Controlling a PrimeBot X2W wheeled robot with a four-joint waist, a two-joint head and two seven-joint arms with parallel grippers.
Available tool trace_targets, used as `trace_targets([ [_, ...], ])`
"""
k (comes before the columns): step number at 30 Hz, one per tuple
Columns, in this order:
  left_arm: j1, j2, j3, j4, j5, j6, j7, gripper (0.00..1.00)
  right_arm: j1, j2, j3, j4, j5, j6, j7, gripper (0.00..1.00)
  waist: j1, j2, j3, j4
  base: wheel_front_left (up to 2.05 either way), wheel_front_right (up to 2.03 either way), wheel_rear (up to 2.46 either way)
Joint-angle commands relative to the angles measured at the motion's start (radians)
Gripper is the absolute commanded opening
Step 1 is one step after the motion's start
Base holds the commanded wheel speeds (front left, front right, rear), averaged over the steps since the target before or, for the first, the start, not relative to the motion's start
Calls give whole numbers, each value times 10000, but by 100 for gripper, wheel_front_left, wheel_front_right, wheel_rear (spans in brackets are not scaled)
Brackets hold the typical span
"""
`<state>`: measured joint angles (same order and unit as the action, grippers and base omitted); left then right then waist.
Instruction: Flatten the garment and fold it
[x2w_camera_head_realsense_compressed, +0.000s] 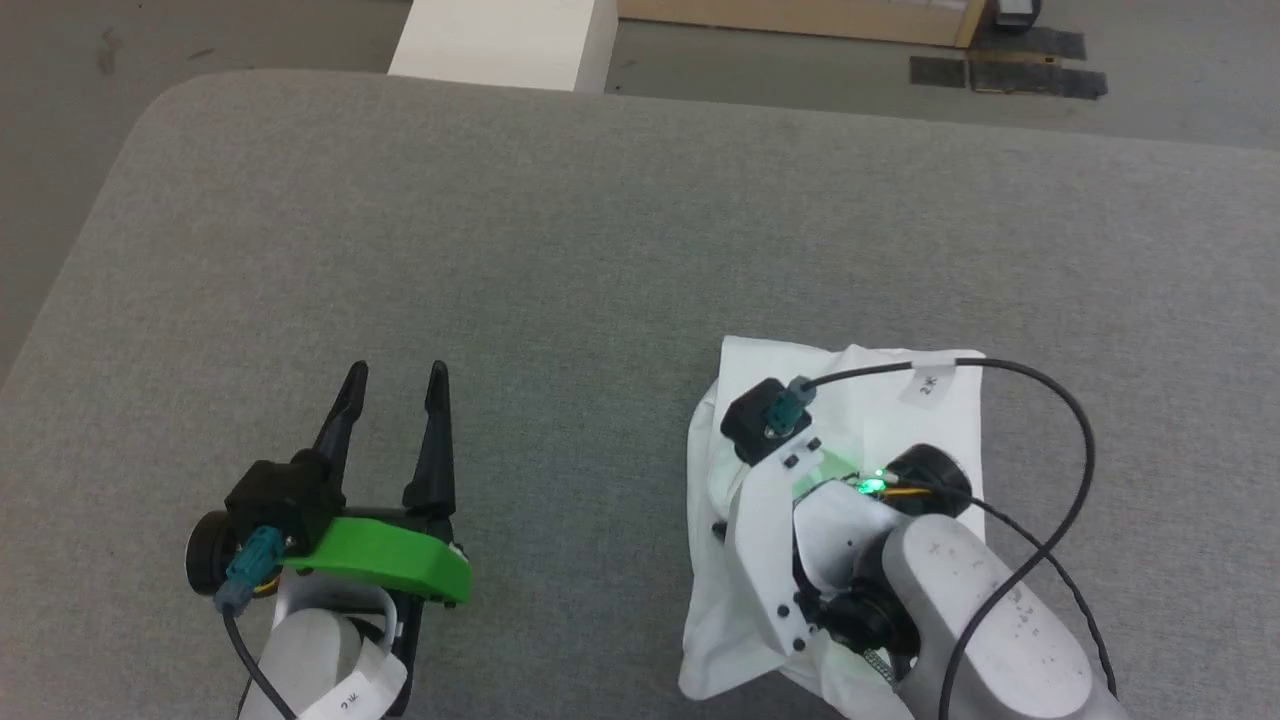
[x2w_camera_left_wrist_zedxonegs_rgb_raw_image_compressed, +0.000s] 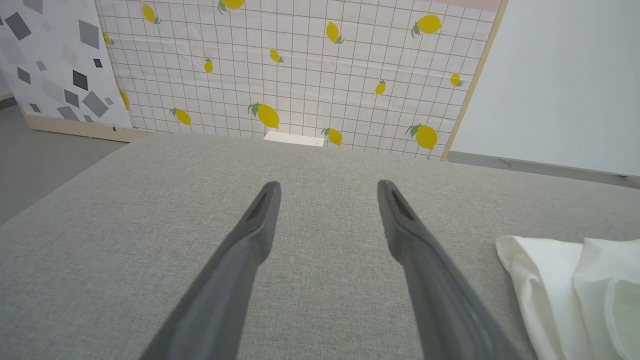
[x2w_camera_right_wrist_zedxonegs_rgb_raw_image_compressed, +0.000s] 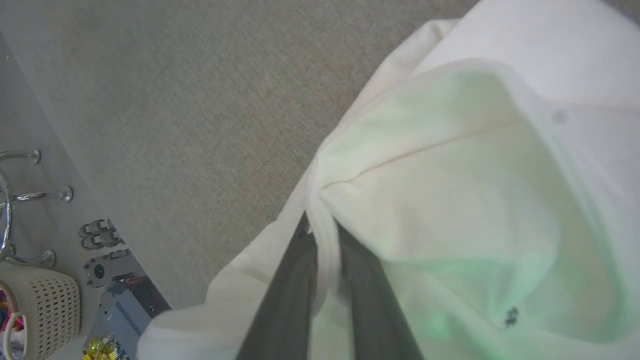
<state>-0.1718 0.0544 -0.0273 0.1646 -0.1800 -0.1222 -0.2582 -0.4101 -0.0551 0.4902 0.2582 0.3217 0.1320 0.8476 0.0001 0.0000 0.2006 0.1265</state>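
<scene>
A: Whereabouts of the plain white thin-fabric T-shirt (x2w_camera_head_realsense_compressed: 860, 405)?

B: Lying in a compact, partly rumpled bundle on the grey woven-fabric worktop (x2w_camera_head_realsense_compressed: 600, 250), near right side, beneath the right arm. Not flat yet, only partly folded.

A: Handling?

B: Light, limp, no stiffness whatever; likely to sag, drape and drag across the weave rather than keep shape. Thin enough to take a tint from the small green light (x2w_camera_head_realsense_compressed: 872, 486) on the wrist. Not fragile, yet easily pulled into fresh wrinkles. Best taken at a hem edge, a shoulder seam or a corner rather than mid-panel, and at two well-separated points for spreading.

A: State of the claws?

B: Right claw (x2w_camera_right_wrist_zedxonegs_rgb_raw_image_compressed: 322, 235) pressed together on a raised ridge of the cloth, pinching it, seemingly, given the blur. Left claw (x2w_camera_head_realsense_compressed: 396, 375) spread apart, holding nothing, over bare worktop well left of the bundle.

A: Count, please.

B: One T-shirt. Two claws, two long dark fingers apiece. One white block-shaped box (x2w_camera_head_realsense_compressed: 500, 40) beyond the far edge of the worktop.
</scene>
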Motion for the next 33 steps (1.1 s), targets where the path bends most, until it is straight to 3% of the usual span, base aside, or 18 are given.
trace_targets([
  [1,-146,-39,9,35,-154,-21,-36,100,-150,-76,181,144,180,-13,-54,100,-1,0,109,109,0,0,0],
  [7,-45,-40,123,48,-157,29,-36,100,-386,-500,597,-57,647,-13,-617,100,-1,0,17,-73,0,0,0],
  [14,113,-40,251,22,-69,60,-36,100,-321,-919,292,-1626,829,-13,-2560,100,-1,0,-311,-520,0,0,0],
  [19,239,-41,303,-106,18,66,-36,100,420,-860,-1164,-2710,573,-13,-4329,100,-1,0,-532,-801,0,0,0],
  [26,352,-41,468,-308,94,53,-36,100,2146,-112,-3909,-3451,697,-13,-6226,100,-1,0,-683,-1090,0,0,0],
  [29,400,-41,473,-350,99,53,-36,100,2848,26,-4949,-3062,1190,-13,-6194,100,-1,0,-719,-1164,0,0,0],
  [33,438,-41,480,-418,93,62,-36,100,3335,43,-5367,-2161,2689,-13,-5825,100,-1,0,-696,-1205,0,0,0],
])
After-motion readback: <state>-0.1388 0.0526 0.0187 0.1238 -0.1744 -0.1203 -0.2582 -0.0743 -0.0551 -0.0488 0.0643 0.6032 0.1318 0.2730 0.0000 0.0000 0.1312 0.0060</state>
